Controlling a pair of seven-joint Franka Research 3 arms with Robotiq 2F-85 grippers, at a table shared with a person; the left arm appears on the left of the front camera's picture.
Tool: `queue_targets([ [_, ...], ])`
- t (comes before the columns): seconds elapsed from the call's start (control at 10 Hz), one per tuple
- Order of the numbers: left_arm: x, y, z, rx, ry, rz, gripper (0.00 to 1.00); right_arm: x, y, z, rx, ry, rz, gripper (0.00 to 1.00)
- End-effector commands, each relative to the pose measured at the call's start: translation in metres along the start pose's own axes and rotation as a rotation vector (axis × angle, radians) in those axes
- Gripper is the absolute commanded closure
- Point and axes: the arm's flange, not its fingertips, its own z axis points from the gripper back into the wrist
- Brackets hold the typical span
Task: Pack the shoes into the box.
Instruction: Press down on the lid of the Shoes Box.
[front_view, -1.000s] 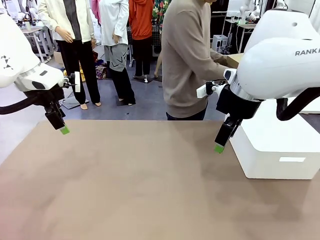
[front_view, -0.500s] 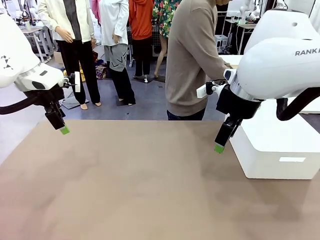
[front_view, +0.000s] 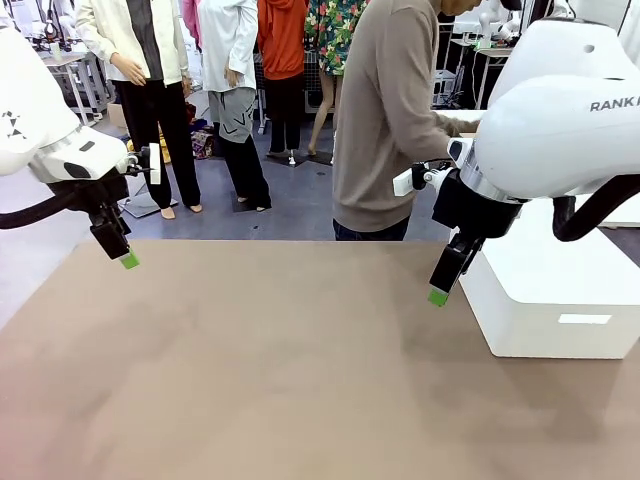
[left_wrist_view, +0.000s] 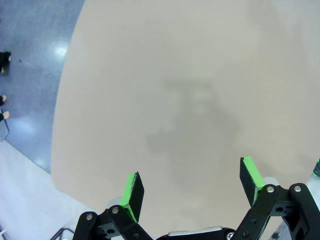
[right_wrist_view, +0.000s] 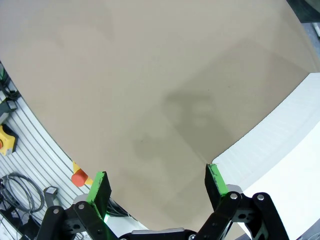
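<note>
Across the desk (front_view: 300, 380), tan surface bare from near edge to far edge; no shoes or shoebox on it, so I can't say where they are. Person (front_view: 385, 120) stands past the far edge, turned toward the right side, hands hidden behind the right arm. White block (front_view: 555, 290) sits at the right edge, a small pale label on its front face, too small to read. Right arm's housing shows "RANK", partly cut off by the frame. Left gripper (front_view: 128, 260) hangs above the far-left corner, jaws spread wide, nothing between them; wrist view confirms, green pads (left_wrist_view: 131, 189) well apart over bare desk. Right gripper (front_view: 438, 296) hangs just beside the block's left face, jaws released, empty; its pads (right_wrist_view: 215, 180) frame bare desk and the block's corner. Handling, my judgement only: leather dress shoes should be light, stiff at heel and sole, glossy so slippery. I'd pinch at the heel counter or across the collar, not the toe.
</note>
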Motion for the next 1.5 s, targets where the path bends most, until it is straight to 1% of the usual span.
queue_targets([
  [0.0,-0.0037,0.0006,0.0014,0.004,0.005,-0.018,0.00,-0.0004,0.0000,0.0031,0.003,0.002,0.000,0.00],
  [1.4,-0.0037,0.0006,0.0014,0.004,0.005,-0.018,0.00,-0.0004,0.0000,0.0031,0.003,0.002,0.000,0.00],
])
